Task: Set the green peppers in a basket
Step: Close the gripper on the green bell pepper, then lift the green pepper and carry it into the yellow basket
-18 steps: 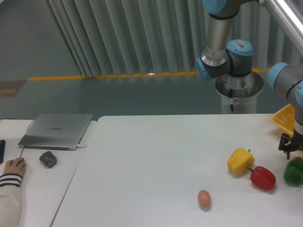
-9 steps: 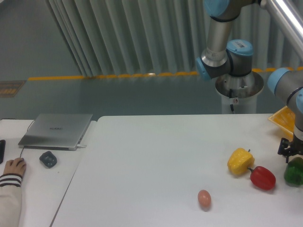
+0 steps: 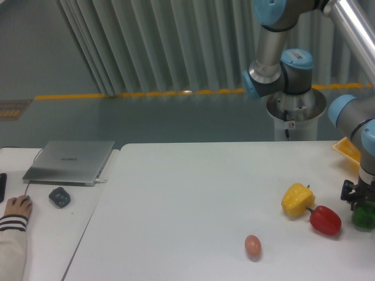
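Note:
The green pepper (image 3: 365,217) lies at the table's far right edge, partly cut off by the frame. My gripper (image 3: 360,200) hangs straight down onto its top. The dark left finger (image 3: 347,193) stands just outside the pepper's left side, with the jaws spread; the right finger is lost at the frame edge. Only a corner of the yellow basket (image 3: 343,147) shows, behind the arm at the right edge.
A red pepper (image 3: 324,220) lies just left of the green one, and a yellow pepper (image 3: 297,199) touches it. An egg (image 3: 252,245) sits nearer the front. On the left table are a laptop (image 3: 71,161), a mouse (image 3: 59,196) and a person's hand (image 3: 17,206).
The gripper has come down and slightly left, from above the green pepper onto its top. The peppers and the egg have not moved.

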### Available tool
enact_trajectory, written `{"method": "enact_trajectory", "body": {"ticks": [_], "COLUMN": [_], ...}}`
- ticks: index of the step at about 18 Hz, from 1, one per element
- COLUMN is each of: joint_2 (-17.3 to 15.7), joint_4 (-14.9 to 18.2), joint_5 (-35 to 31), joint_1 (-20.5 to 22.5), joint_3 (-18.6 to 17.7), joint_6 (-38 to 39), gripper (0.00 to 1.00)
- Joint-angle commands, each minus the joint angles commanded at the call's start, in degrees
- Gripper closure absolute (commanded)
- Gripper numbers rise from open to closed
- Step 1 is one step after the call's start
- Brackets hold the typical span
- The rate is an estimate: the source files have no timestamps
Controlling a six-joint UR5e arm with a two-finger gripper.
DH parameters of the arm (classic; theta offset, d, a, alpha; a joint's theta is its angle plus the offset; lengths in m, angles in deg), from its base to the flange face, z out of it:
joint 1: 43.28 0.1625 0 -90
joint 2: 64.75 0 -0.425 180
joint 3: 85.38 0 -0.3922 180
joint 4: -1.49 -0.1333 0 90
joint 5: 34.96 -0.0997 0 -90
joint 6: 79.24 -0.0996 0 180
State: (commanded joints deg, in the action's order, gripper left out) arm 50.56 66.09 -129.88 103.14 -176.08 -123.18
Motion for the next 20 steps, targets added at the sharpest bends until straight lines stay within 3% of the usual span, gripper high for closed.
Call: {"method": "enact_trajectory", "body": {"ticks": [2, 6, 10, 12, 17, 20], "joint_2": [-0.35, -1.58, -6.49, -8.95, -13.97, -15.29], "joint_4": [-0.09, 0.0, 0.7, 2.89, 8.6, 10.98], "joint_5": [0.0, 0.09, 2.28, 2.46, 2.46, 2.29], "joint_1": [-0.09, -0.18, 0.0, 0.44, 5.87, 10.62], "joint_3": [0.09, 0.79, 0.27, 0.0, 0.0, -0.09], "joint_6": [0.0, -0.53, -1.22, -3.59, -17.81, -27.48], "gripper": [0.75, 0.78, 0.78, 0.78, 0.78, 0.78]}}
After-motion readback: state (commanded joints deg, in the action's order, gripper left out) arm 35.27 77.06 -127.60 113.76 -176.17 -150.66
